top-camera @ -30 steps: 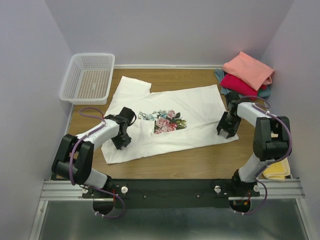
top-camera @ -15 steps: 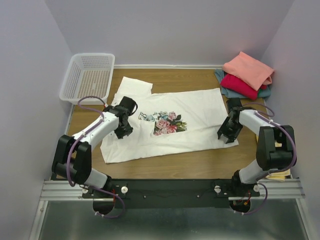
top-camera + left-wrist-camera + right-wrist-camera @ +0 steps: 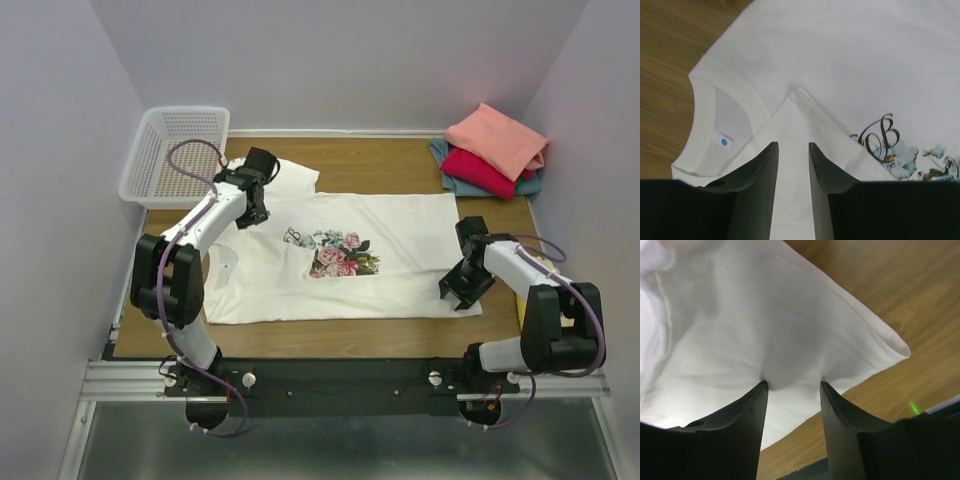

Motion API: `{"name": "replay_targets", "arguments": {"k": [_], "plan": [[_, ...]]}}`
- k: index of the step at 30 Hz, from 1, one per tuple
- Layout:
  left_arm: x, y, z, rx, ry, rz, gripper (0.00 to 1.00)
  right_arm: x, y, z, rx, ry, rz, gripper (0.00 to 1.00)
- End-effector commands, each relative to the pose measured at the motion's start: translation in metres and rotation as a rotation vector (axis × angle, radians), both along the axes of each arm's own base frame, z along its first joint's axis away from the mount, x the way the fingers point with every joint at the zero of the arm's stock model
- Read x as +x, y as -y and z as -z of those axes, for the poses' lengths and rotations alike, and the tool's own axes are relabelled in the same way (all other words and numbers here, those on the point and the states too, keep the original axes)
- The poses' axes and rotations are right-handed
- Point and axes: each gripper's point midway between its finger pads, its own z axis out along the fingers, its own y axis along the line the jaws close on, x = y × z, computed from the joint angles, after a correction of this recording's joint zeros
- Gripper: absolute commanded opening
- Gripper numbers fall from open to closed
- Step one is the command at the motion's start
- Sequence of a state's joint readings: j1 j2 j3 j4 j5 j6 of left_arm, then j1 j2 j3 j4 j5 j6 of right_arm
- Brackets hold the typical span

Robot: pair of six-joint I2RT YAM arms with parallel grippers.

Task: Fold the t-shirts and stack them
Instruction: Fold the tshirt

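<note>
The large white t-shirt (image 3: 400, 250) with the rose print (image 3: 335, 252) lies spread across the wooden table. My left gripper (image 3: 252, 208) is at its collar end and is partly open and empty above the white cloth (image 3: 793, 150); the collar label (image 3: 724, 142) lies just to the left. My right gripper (image 3: 458, 296) is at the near right hem corner, half open on the shirt (image 3: 792, 382), which lies on the wood. Folded salmon-pink (image 3: 497, 135), crimson (image 3: 480, 170) and grey-blue (image 3: 438, 152) shirts are stacked at the back right.
A white mesh basket (image 3: 140, 170) stands at the back left corner. Lilac walls close in the table on three sides. Bare wood shows along the near edge (image 3: 330, 335) and behind the shirt (image 3: 370, 165).
My left gripper has moved far back and up off the shirt, and my right gripper has moved nearer with the hem corner. The shirt now lies straighter and flatter.
</note>
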State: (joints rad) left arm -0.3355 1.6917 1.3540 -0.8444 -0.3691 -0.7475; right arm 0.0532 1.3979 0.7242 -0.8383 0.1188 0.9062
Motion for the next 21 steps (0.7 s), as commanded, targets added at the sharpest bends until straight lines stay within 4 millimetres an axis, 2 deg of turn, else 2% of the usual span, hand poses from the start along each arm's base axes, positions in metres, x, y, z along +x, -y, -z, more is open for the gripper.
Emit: {"name": "replay_targets", "arguments": {"k": [1,2,4,5,6,8,9,10,11,12,16,17,20,21], "plan": [[0.056,-0.013,-0.014,0.042,0.092,0.046,0.39,-0.032,0.018,-0.008,-0.11,-0.073,0.083,0.55],[0.07,-0.01,-0.025,0.03,0.13,0.064,0.38,-0.024,0.019,-0.014,-0.116,-0.042,0.085,0.55],[0.089,-0.008,-0.027,0.033,0.155,0.099,0.38,-0.013,0.021,-0.026,-0.126,0.004,0.092,0.55],[0.097,-0.008,-0.028,0.038,0.168,0.11,0.38,0.001,0.021,-0.037,-0.128,0.053,0.093,0.55],[0.111,-0.006,-0.032,0.04,0.189,0.113,0.38,0.009,0.022,-0.046,-0.13,0.086,0.08,0.55],[0.127,-0.005,-0.038,0.046,0.203,0.14,0.38,0.024,0.023,-0.06,-0.136,0.14,0.064,0.55],[0.142,-0.004,-0.042,0.05,0.223,0.137,0.38,0.039,0.024,-0.076,-0.139,0.195,0.056,0.55],[0.149,-0.003,-0.043,0.053,0.223,0.156,0.38,0.045,0.024,-0.083,-0.139,0.217,0.049,0.55],[0.163,0.0,-0.056,0.044,0.265,0.169,0.38,0.051,0.025,-0.089,-0.147,0.237,0.041,0.57],[0.17,0.001,-0.044,0.044,0.248,0.174,0.38,0.062,0.026,-0.101,-0.152,0.275,0.033,0.57],[0.204,0.013,-0.043,-0.013,0.297,0.233,0.35,0.095,0.024,-0.113,-0.154,0.342,-0.006,0.58],[0.211,0.016,-0.043,-0.023,0.31,0.256,0.35,0.101,0.023,-0.107,-0.15,0.321,-0.015,0.59],[0.234,0.026,-0.045,-0.051,0.386,0.304,0.35,0.123,0.018,-0.108,-0.131,0.35,-0.049,0.58],[0.239,0.027,-0.038,-0.044,0.389,0.32,0.35,0.131,0.017,-0.103,-0.131,0.356,-0.067,0.58]]}}
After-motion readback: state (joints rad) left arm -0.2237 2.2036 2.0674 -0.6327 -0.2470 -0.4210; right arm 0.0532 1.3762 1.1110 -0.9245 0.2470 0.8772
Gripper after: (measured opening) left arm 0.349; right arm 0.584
